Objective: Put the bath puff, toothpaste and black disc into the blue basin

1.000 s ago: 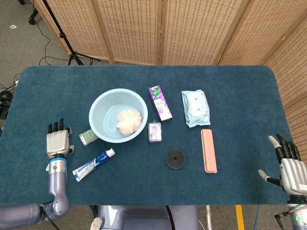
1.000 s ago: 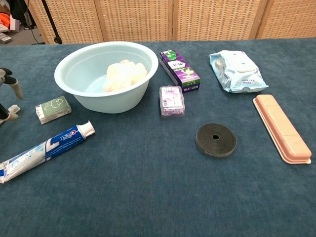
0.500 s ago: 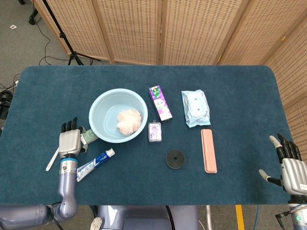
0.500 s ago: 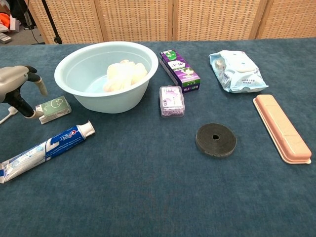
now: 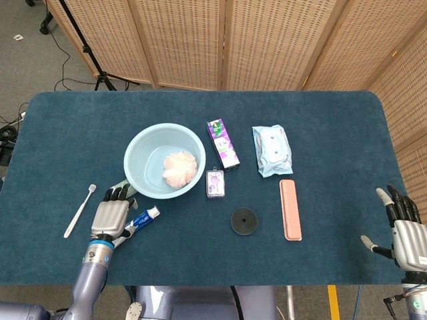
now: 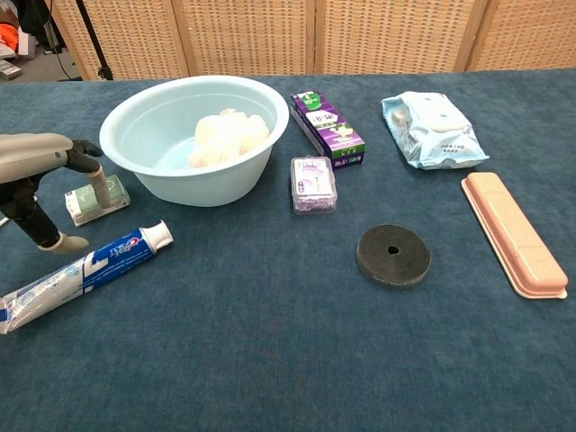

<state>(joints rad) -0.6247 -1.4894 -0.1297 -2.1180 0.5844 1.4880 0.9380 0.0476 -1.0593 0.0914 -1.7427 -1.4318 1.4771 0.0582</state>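
Hovering my left hand [image 5: 112,218] over the near-left part of the table [image 5: 320,133], right above the tail half of the toothpaste [image 6: 85,268]. Fingers are spread and empty, nothing held. In the chest view the fingertips [image 6: 63,242] hang just far-left of the tube, one looks close to the cloth, but I can't tell if it touches.

Key relation: the tube's long axis runs diagonally, cap toward the far right, pointing at the blue basin [image 5: 137,150], crimped tail toward the near left, under my palm in the head view. So the tube lies across my fingers' line, not along it, w/ the cap end poking out to the right of the hand. Basin sits just beyond the cap, a short way off.

Bath puff [image 5: 179,168] is already inside the basin. Black disc [image 5: 243,221] lies to the right of the tube, apart from it, nearer center.

My right hand [image 5: 402,231] is open, empty, at the near-right corner, well apart from everything. Left hand is clearly the one for the tube.
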